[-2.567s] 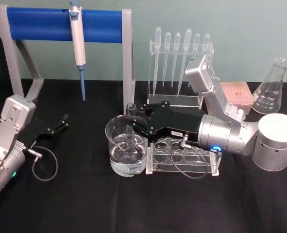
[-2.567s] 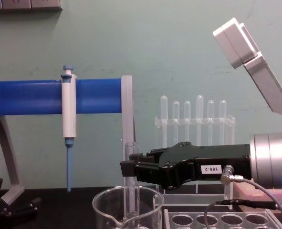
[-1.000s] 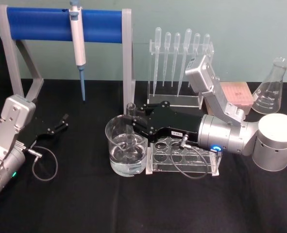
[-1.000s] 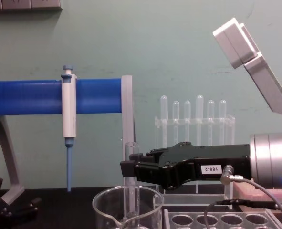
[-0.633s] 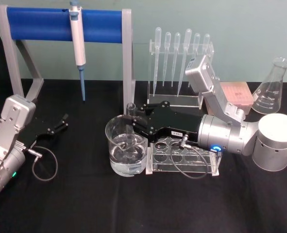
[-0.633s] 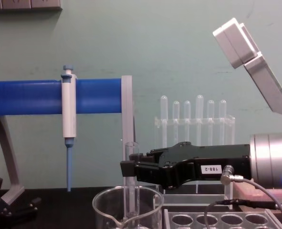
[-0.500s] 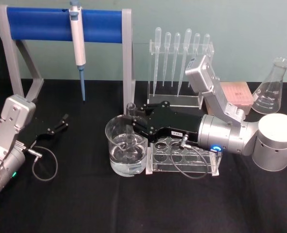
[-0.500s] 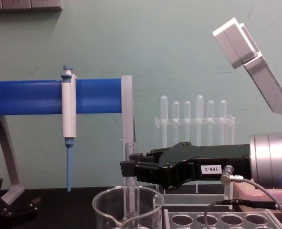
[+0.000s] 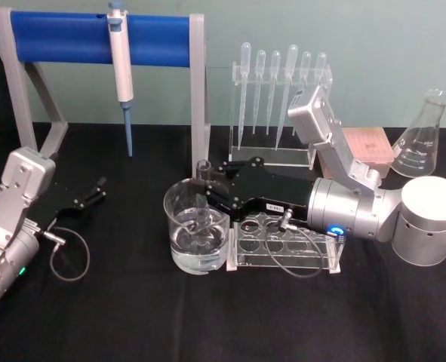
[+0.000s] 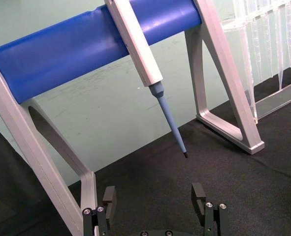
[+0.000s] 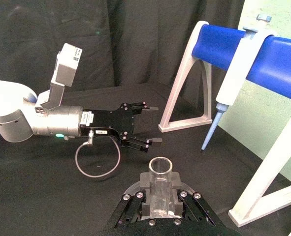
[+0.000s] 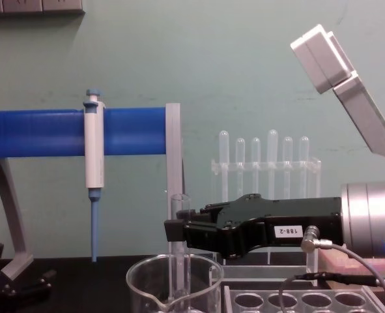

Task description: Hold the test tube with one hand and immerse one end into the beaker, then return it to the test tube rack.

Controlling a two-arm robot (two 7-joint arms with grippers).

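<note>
Pinches the long clear glass test tube upright between fingers of the black right gripper, lower end inside the wide clear glass beaker; rests the left gripper aside at left, fingers spread.

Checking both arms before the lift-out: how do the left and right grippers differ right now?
The right gripper is shut on the test tube, which stands upright with its lower end in the beaker; the left gripper is open and empty. The right reaches across to the beaker; the left sits low at the far left. Both are black two-finger grippers.
</note>
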